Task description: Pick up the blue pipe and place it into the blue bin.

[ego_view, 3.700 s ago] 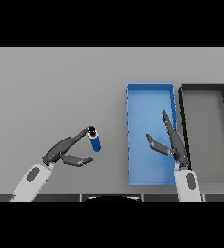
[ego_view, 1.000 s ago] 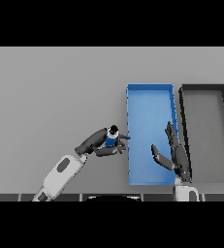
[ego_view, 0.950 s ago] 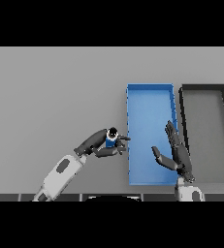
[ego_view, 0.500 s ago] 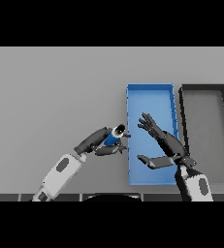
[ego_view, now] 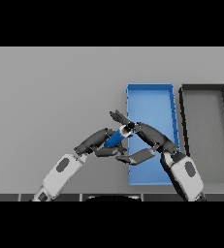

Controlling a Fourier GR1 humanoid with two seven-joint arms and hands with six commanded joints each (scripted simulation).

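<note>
The blue pipe (ego_view: 115, 139) is held tilted above the table, just left of the blue bin (ego_view: 150, 87), its dark-capped upper end pointing toward the bin's left wall. My left hand (ego_view: 97, 142) is shut on the pipe from the lower left, fingers curled round its body. My right hand (ego_view: 153, 138) reaches leftward over the lower part of the bin. Its fingers (ego_view: 119, 116) are stretched out and meet the pipe's upper end, with the thumb (ego_view: 140, 156) spread below. The pipe's lower end is hidden by my left fingers.
A black bin (ego_view: 203, 87) stands right of the blue bin, almost touching it. Both bins hold nothing that I can see. Grey table surface stretches to the left and to the back.
My right hand has swung left across the blue bin until its fingers reach the pipe's end. The left hand, holding the pipe, has brought it rightward to the bin's left wall.
</note>
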